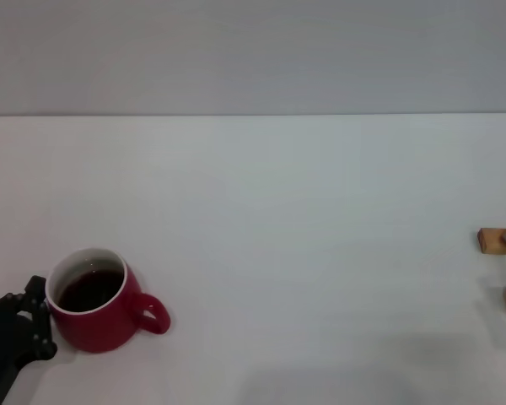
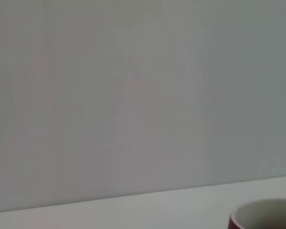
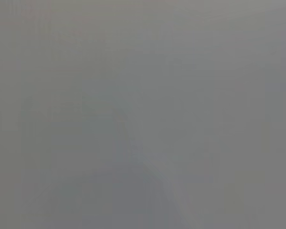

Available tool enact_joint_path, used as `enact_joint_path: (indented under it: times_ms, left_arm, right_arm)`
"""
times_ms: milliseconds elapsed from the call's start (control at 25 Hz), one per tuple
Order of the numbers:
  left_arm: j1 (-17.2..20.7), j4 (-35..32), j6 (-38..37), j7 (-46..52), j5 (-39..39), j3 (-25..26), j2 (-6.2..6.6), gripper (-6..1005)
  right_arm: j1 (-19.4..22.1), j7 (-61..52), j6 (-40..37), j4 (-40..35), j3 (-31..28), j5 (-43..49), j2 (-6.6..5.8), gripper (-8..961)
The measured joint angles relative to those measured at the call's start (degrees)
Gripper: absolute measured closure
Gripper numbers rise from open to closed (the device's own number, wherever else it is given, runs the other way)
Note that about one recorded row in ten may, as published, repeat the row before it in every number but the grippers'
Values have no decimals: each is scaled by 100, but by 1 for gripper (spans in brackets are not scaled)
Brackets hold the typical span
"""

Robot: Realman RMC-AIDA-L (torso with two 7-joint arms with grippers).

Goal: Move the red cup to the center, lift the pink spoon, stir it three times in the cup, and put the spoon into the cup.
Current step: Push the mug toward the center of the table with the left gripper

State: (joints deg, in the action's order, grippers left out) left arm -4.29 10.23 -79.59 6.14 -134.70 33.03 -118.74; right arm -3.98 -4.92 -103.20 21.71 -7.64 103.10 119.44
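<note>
Left claw [image 1: 35,319] is touching the cup [image 1: 97,310]; grip unclear. A jerky slide risks spilling the liquid.

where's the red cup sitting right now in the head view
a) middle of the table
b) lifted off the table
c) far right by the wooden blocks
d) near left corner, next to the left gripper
d: the red cup stands on the white table at its near left, handle pointing toward the centre, with the left gripper right against its outer side; the wooden blocks lie at the far right edge.
</note>
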Motion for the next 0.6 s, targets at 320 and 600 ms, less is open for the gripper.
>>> enact_joint_path:
  times_ms: [320,600]
  left_arm:
    - [-134,97,140,41,-4,-352,0,1001]
    - [-173,163,207,-6,21,-421,0,1001]
  right_arm:
    - [-37,0,0,0,0,-1,0,238]
    - [-50,0,2,0,0,-2,0,237]
